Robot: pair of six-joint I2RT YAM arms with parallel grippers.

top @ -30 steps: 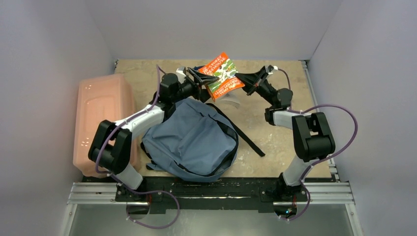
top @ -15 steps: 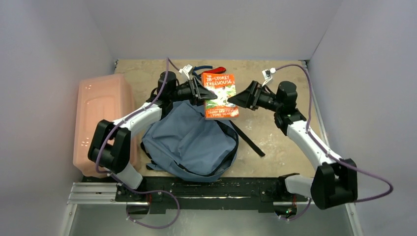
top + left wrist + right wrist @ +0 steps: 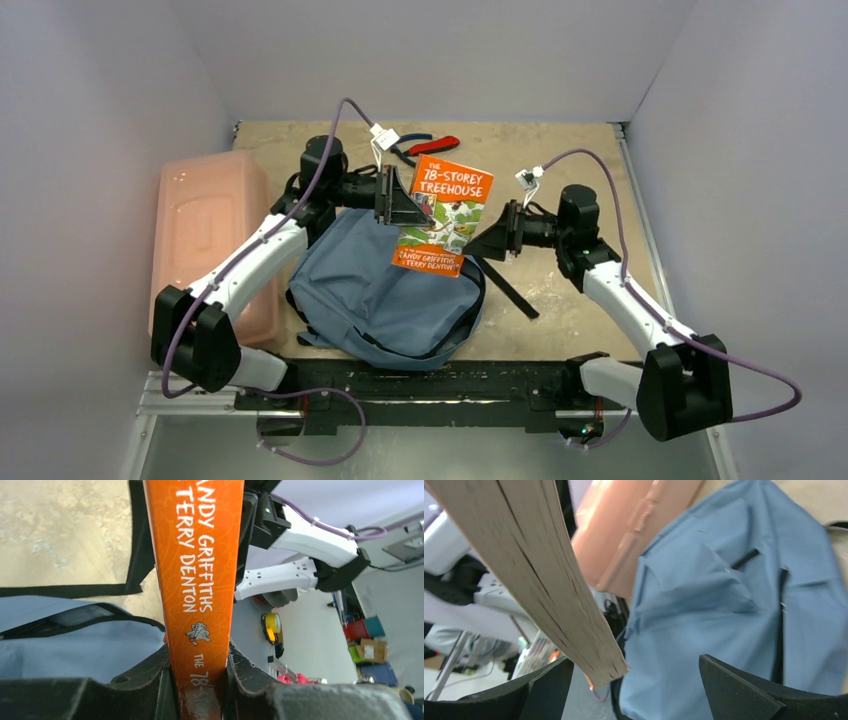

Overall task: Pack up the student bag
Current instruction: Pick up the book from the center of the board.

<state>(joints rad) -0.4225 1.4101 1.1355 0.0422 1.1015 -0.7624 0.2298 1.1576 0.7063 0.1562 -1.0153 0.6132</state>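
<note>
With the left gripper [image 3: 402,207] clamped on the stiff 78-Storey Treehouse paperback [image 3: 445,215] and the right gripper [image 3: 488,240] agape, we reckon the floppy student bag [image 3: 380,290] is best pinched at its zip trim [image 3: 476,302].

Noted student bag [image 3: 385,290] as soft, matt grey-blue cloth. Book [image 3: 443,215] had glossy orange cover; page edges were rough cream paper. Box [image 3: 205,230] was smooth translucent pink plastic; counter [image 3: 570,160] matt, mottled wood.

Robotics lab: enclosed bench [image 3: 275,145], storage bins [image 3: 374,626]
</note>
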